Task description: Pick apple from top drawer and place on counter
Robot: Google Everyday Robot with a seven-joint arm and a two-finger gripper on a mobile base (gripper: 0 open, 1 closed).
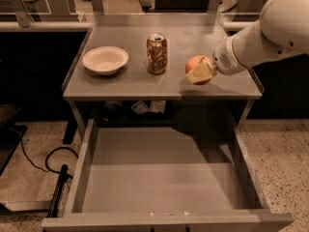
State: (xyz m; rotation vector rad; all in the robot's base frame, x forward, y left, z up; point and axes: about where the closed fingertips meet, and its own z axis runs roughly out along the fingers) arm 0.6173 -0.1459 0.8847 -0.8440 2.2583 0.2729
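The red-orange apple (196, 64) is held in my gripper (200, 72) just above the grey counter (125, 79), to the right of the soda can. The gripper's pale fingers (199, 73) are shut on the apple, and the white arm (260, 33) reaches in from the upper right. The apple's shadow falls on the counter right beneath it. The top drawer (164, 178) is pulled fully out below the counter and shows nothing inside.
A copper soda can (157, 53) stands mid-counter and a white bowl (105, 60) sits to its left. Small items lie on a shelf under the counter (145, 108). A black cable (53, 166) lies on the speckled floor at left.
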